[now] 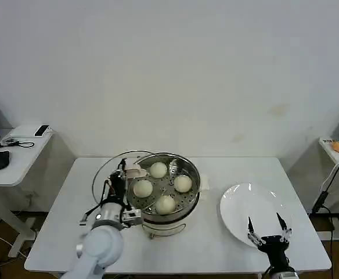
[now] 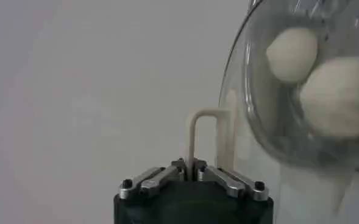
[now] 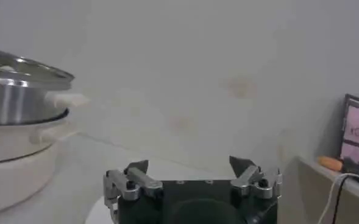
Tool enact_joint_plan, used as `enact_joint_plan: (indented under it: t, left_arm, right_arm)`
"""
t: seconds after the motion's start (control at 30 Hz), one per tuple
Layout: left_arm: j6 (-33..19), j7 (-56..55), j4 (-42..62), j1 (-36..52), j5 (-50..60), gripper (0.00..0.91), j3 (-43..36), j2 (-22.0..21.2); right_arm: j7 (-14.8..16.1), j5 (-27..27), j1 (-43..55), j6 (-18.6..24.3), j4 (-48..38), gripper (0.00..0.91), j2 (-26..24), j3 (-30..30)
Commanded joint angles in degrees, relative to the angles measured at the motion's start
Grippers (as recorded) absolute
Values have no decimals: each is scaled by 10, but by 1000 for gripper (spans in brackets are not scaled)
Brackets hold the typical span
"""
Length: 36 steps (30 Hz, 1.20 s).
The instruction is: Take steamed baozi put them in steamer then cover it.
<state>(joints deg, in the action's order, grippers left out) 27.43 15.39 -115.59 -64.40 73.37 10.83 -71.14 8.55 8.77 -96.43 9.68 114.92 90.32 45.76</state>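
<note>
I see my left tool [image 1: 125, 172] pinched shut on the pale handle of the cover [image 1: 114, 171], a clear glass lid with a metal rim. The lid is tilted, held up at the steamer's [image 1: 175, 218] left edge and not seated on it. Just beyond that tool, to its right, the shiny round steamer stands on its white base near the middle of the table [image 1: 204, 247], and four cream-white steamed baozi [image 1: 143, 188] lie on its perforated tray. In the left wrist view the handle [image 2: 205, 140] rises from between the closed fingers, with two buns [image 2: 337, 94] showing through the glass. My right tool [image 1: 268, 229] hangs with its fingers spread wide and holding nothing, above the near edge of a white plate [image 1: 242, 212] well to the steamer's right.
</note>
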Motion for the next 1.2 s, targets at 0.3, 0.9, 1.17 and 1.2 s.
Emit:
enact_joint_plan:
  t: [0.3,0.9,1.17,1.2]
  left_arm:
    - [1,23,39,45,85,0,-72,-80]
    - [-10,25,59,46,124,0,-92,-104]
    - [-16,20,77,50,138,0,-94,-113]
    - [-16,20,80,51,138,0,-94,-113]
  right_arm:
    - [0,11,6,2,-18,907,2,-15]
    - [-1,14,7,2,-23,907,2,-24]
    - [0,14,9,2,-27,907,1,-25]
    - [0,13,9,3,-28,907,1,-25]
